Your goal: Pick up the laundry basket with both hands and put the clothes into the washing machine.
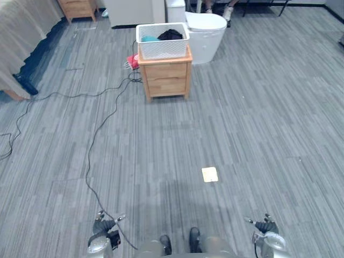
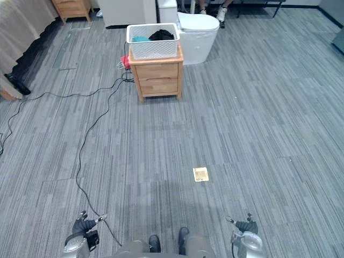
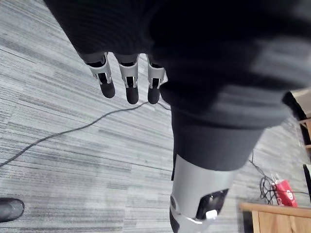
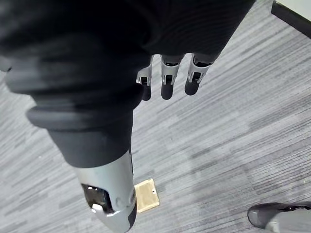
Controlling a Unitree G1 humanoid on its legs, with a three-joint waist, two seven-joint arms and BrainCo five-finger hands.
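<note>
Far ahead in the left eye view, a small wooden desk stands on the grey floor. The white laundry basket sits on top of the desk. It holds the clothes, one dark and one blue-green. A white round thing stands just behind the desk. A red thing lies on the floor just beside the desk, on its left. A small tan plate is set in the floor, well apart from the desk and closer to the robot. The left hand and the right hand hang low, well apart from the desk, and touch nothing.

The right eye view shows the same things. A person's shoes show far behind the desk.

The left wrist view looks along the left hand. Its fingers are straight and hold nothing. A corner of the desk and the red thing show past the thumb.

The right wrist view looks along the right hand. Its fingers are straight too, with nothing in them. The tan plate lies on the floor below.
</note>
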